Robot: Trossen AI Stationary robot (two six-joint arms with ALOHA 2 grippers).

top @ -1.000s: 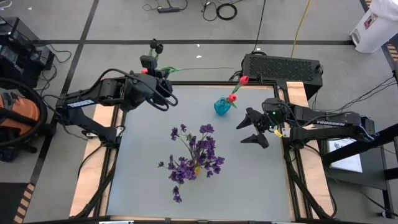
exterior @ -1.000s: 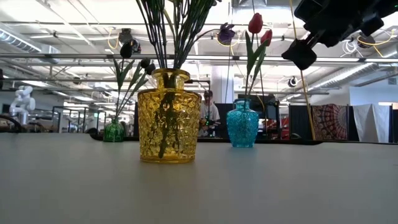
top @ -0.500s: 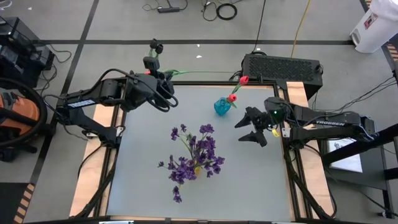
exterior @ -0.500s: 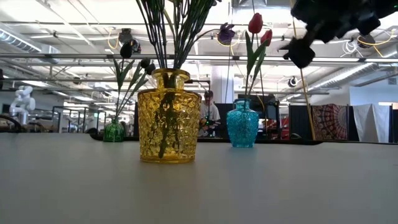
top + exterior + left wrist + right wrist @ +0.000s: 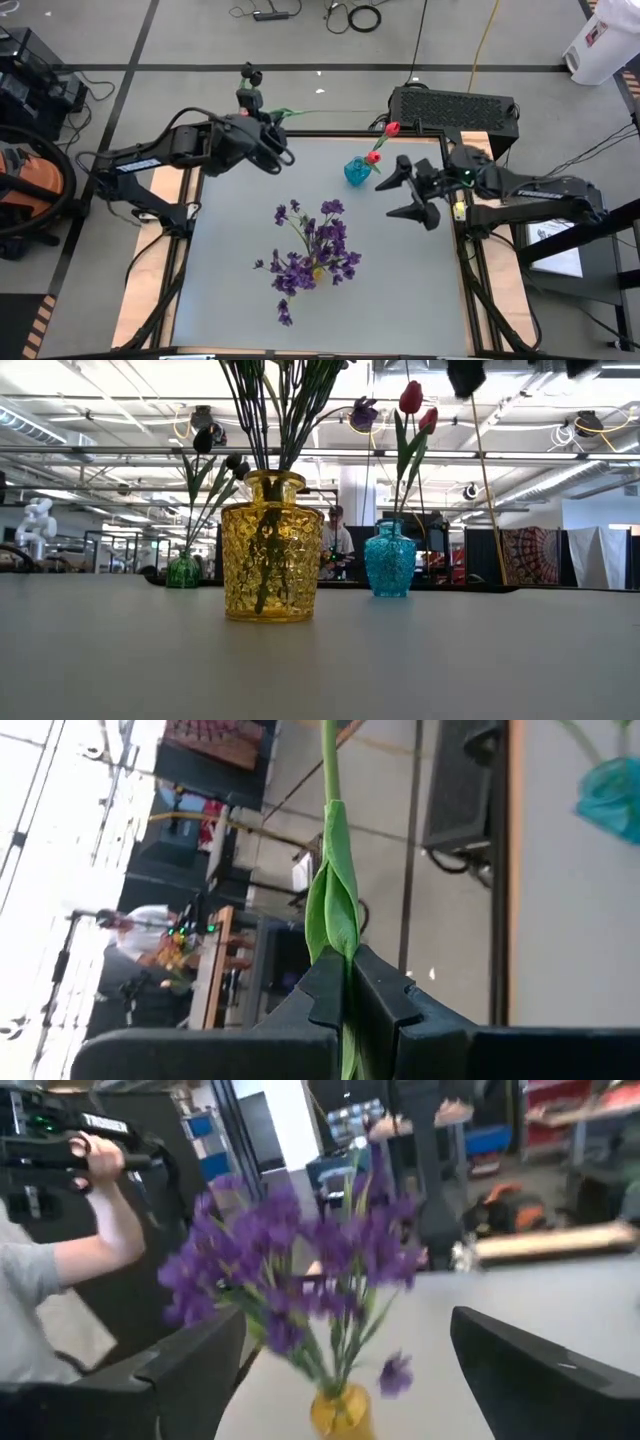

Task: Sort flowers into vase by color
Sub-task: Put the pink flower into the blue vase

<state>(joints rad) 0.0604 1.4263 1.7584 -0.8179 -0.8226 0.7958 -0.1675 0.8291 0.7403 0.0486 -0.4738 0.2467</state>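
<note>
My left gripper [image 5: 268,128] is over the table's far left corner, shut on a long green-stemmed flower [image 5: 330,111]. Its stem runs rightward along the far edge; its red head shows only in part. My right gripper [image 5: 398,195] hangs open and high to the right of the blue vase [image 5: 356,171], which holds two red tulips [image 5: 392,128]. The yellow vase [image 5: 263,545] with purple sprays [image 5: 315,250] stands mid-table and fills the right wrist view [image 5: 300,1250]. The green vase [image 5: 183,570] with black blooms [image 5: 250,75] stands at the far left. My left gripper pinches the flower between its two fingers where a folded green leaf wraps the stem [image 5: 335,935]. The stem [image 5: 329,760] runs on ahead, past the fingertips. The flower is lifted clear of the table and lies roughly level over the far edge.
A black box [image 5: 455,105] sits just beyond the table's far right corner. Wooden rails [image 5: 150,250] border the table's left and right sides. A person [image 5: 60,1270] holding a dark device shows beyond the table in the right wrist view.
My right gripper has risen, leaving the low view through its top edge, and has tipped up toward level. It stays open. The vases and their flowers have kept still.
</note>
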